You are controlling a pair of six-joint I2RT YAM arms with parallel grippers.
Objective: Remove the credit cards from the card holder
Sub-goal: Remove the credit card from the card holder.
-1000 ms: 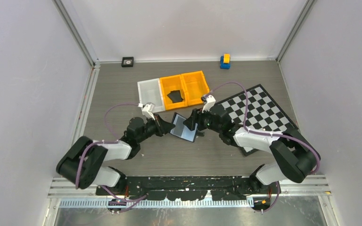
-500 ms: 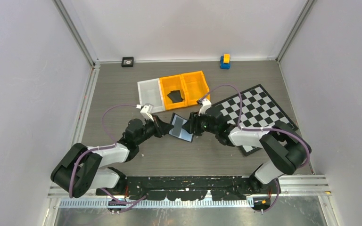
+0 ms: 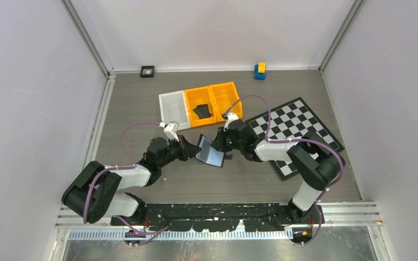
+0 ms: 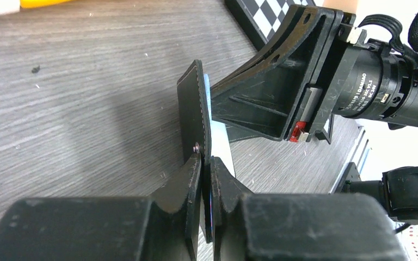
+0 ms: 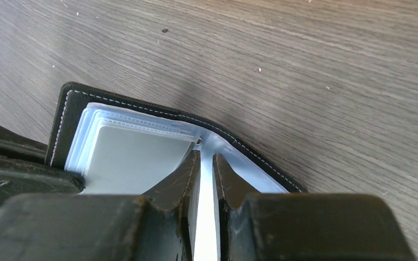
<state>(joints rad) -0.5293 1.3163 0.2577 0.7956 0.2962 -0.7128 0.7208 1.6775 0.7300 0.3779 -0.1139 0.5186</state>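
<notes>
The card holder (image 3: 209,151) is a black folding wallet with pale inner sleeves, held up off the table between both arms. My left gripper (image 3: 191,148) is shut on its black leather flap (image 4: 195,109); the jaws (image 4: 206,160) pinch that flap edge-on. My right gripper (image 3: 218,145) reaches into the open holder from the right, and its body takes up the upper right of the left wrist view (image 4: 283,92). Its jaws (image 5: 206,157) stand almost together on a pale sleeve (image 5: 136,157) near the fold. No credit cards show plainly inside the holder. A black flat item (image 3: 202,111) lies in an orange bin.
A white tray (image 3: 173,106) and two orange bins (image 3: 226,97) sit just behind the holder. A checkerboard mat (image 3: 299,128) lies under the right arm. A small black square block (image 3: 147,71) and a blue-yellow block (image 3: 259,70) rest by the back wall.
My right gripper slid left into the open holder and its jaws closed from wide to a narrow gap. My left gripper kept its hold on the flap.
</notes>
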